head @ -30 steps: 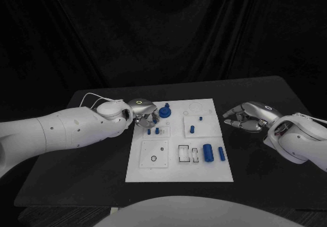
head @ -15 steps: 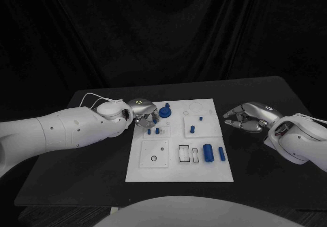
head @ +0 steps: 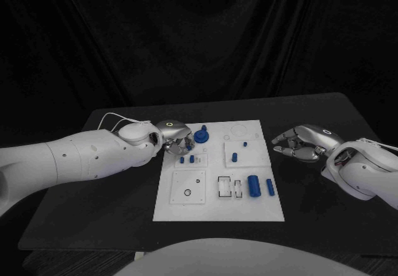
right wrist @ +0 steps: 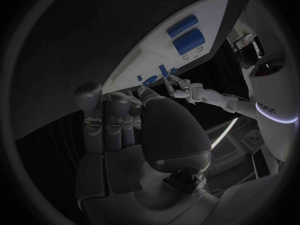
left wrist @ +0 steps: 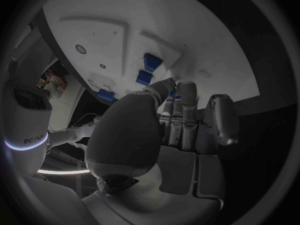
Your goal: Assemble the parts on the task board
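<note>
The white task board (head: pixel 219 198) lies in the middle of the black table. My left hand (head: pixel 176 138) is over the board's far left corner, fingers curled down. They pinch a blue knob-like part (head: pixel 202 135) that stands there, also seen as blue part (right wrist: pixel 164 71) between my left hand's fingertips (right wrist: pixel 175 85). Two short blue pegs (head: pixel 187 160) stand just in front of that hand, the pegs (left wrist: pixel 149 69) close to its fingers. My right hand (head: pixel 300 142) hovers off the board's right edge, fingers curled in on nothing.
A thick blue cylinder (head: pixel 253 186) and a thinner one (head: pixel 268 185) lie on the board's near right; the same cylinders (right wrist: pixel 186 34) appear beyond my right hand. A small blue peg (head: pixel 234 156) sits mid-board. Empty sockets (head: pixel 187 192) lie near left.
</note>
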Robot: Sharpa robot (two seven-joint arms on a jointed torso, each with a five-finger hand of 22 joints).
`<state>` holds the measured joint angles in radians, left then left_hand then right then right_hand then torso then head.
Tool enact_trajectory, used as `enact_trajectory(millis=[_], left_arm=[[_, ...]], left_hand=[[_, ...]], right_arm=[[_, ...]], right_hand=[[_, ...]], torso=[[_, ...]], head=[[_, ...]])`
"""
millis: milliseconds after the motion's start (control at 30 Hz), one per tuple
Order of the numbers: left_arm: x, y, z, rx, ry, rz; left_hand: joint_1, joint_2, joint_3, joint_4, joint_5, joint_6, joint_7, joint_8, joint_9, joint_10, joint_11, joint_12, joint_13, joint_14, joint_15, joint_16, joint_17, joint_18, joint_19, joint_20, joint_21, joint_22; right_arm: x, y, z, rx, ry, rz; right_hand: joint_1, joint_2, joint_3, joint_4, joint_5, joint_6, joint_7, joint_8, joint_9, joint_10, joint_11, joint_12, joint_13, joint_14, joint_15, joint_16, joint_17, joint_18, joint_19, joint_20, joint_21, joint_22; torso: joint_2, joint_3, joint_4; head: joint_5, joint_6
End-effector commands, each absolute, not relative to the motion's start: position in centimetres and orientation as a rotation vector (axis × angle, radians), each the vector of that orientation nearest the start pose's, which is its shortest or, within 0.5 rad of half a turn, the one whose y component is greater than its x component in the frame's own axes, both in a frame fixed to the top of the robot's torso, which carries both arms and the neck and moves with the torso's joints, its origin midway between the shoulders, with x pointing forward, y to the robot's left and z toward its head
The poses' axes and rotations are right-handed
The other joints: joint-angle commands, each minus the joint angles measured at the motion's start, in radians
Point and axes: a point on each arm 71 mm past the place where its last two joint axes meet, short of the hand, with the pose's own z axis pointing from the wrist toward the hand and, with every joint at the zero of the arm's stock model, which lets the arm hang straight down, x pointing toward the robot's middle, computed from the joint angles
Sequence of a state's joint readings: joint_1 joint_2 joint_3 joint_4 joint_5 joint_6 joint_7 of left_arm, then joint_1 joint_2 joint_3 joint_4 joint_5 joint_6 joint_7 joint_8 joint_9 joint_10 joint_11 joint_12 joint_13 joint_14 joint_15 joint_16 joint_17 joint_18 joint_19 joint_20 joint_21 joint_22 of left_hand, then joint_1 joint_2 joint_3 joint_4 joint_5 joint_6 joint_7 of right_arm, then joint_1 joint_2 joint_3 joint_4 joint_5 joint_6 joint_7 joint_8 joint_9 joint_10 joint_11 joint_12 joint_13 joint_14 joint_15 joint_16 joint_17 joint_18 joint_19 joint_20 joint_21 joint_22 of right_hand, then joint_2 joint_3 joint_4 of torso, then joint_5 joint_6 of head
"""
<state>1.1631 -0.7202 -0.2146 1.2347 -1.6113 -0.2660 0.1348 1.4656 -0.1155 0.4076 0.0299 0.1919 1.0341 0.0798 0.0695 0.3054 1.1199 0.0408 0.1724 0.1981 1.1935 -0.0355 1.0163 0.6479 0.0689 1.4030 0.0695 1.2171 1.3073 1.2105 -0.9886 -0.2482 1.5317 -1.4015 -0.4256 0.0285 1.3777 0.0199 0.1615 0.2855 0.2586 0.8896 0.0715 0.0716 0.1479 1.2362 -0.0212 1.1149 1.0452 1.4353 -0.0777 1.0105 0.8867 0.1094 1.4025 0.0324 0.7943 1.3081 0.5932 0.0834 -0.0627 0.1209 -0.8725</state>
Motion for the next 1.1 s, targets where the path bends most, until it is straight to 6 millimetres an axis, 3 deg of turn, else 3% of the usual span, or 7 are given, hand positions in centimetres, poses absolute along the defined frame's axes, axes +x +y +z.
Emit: enact_trajectory(millis=[33,300,567,733,933,1100], left_arm=[[48.9,21.4,-28.3,0.520,1.837,-0.575],[49.0,21.4,-28.3,0.515,1.837,-0.569],[49.0,21.5,-28.3,0.511,1.836,-0.564],[49.1,21.7,-28.2,0.498,1.824,-0.553],[49.2,23.1,-27.9,0.467,1.793,-0.522],[49.3,24.4,-27.4,0.441,1.728,-0.507]], left_hand=[[-0.009,-0.002,0.002,-0.007,-0.008,-0.015,-0.003,-0.006,-0.003,-0.009,-0.003,-0.009,-0.001,-0.006,0.000,-0.007,-0.002,0.007,-0.007,0.001,-0.007,0.163],[-0.012,-0.003,0.006,-0.008,-0.011,-0.046,-0.014,-0.006,-0.011,-0.018,-0.002,-0.015,0.002,-0.008,0.002,-0.010,-0.005,0.008,-0.010,0.002,-0.013,0.162],[-0.015,-0.005,0.007,-0.009,-0.011,-0.055,-0.016,-0.006,-0.013,-0.019,0.000,-0.016,0.005,-0.010,0.002,-0.012,-0.007,0.008,-0.010,0.002,-0.013,0.162],[-0.021,-0.011,0.014,-0.013,-0.013,-0.129,-0.039,-0.008,-0.031,-0.020,0.005,-0.018,0.016,-0.009,0.006,-0.011,-0.005,0.008,-0.009,0.005,-0.013,0.162],[-0.028,-0.017,0.020,-0.014,-0.015,-0.189,-0.044,-0.008,-0.045,-0.015,0.011,-0.022,0.019,-0.005,0.013,-0.009,-0.003,0.007,-0.006,0.008,-0.011,0.163],[-0.044,-0.026,0.014,-0.002,-0.044,-0.345,-0.061,-0.007,-0.090,-0.017,0.016,-0.033,0.020,-0.001,0.015,-0.009,-0.001,0.007,-0.004,0.012,-0.010,0.163]], right_arm=[[44.6,-27.0,-24.3,-0.150,1.752,0.604],[44.6,-27.1,-24.3,-0.149,1.754,0.602],[44.6,-27.1,-24.3,-0.148,1.754,0.601],[44.6,-27.2,-24.3,-0.148,1.753,0.600],[44.5,-26.9,-24.2,-0.149,1.752,0.606],[44.5,-27.1,-23.5,-0.145,1.732,0.606]], right_hand=[[0.000,0.003,0.004,0.001,0.006,-0.005,-0.003,-0.003,-0.001,-0.008,0.001,-0.005,-0.001,-0.006,0.000,-0.003,-0.001,0.011,-0.004,0.003,-0.003,0.101],[-0.001,0.003,0.004,0.002,0.005,-0.004,-0.004,-0.003,-0.001,-0.008,0.001,-0.006,-0.002,-0.007,0.000,-0.006,-0.004,0.012,-0.005,0.003,-0.006,0.101],[-0.002,0.003,0.004,0.002,0.004,-0.004,-0.004,-0.003,-0.001,-0.009,0.001,-0.007,-0.003,-0.007,0.000,-0.006,-0.004,0.012,-0.006,0.003,-0.007,0.101],[-0.002,0.003,0.004,0.002,0.004,-0.004,-0.004,-0.003,-0.001,-0.009,0.001,-0.007,-0.003,-0.007,0.000,-0.006,-0.004,0.012,-0.006,0.003,-0.007,0.101],[-0.002,0.003,0.006,0.002,0.003,-0.004,-0.004,-0.003,-0.002,-0.037,0.001,-0.045,-0.044,-0.008,0.000,-0.007,-0.004,0.012,-0.006,0.003,-0.008,0.101],[-0.002,0.000,0.010,0.001,0.003,-0.003,-0.004,-0.002,-0.004,-0.064,0.001,-0.101,-0.098,-0.008,0.000,-0.008,-0.005,0.012,-0.006,0.003,-0.011,0.101]], torso=[[0.000,0.0008,-0.0004],[-0.002,0.0022,-0.0011],[-0.001,0.0008,-0.0020],[-0.001,0.0001,-0.0008],[-0.001,-0.0007,0.0000],[-0.002,-0.0008,0.0004]], head=[[-0.003,0.000],[-0.002,0.000],[0.002,0.000],[0.004,0.000],[0.017,0.000],[0.027,0.000]])
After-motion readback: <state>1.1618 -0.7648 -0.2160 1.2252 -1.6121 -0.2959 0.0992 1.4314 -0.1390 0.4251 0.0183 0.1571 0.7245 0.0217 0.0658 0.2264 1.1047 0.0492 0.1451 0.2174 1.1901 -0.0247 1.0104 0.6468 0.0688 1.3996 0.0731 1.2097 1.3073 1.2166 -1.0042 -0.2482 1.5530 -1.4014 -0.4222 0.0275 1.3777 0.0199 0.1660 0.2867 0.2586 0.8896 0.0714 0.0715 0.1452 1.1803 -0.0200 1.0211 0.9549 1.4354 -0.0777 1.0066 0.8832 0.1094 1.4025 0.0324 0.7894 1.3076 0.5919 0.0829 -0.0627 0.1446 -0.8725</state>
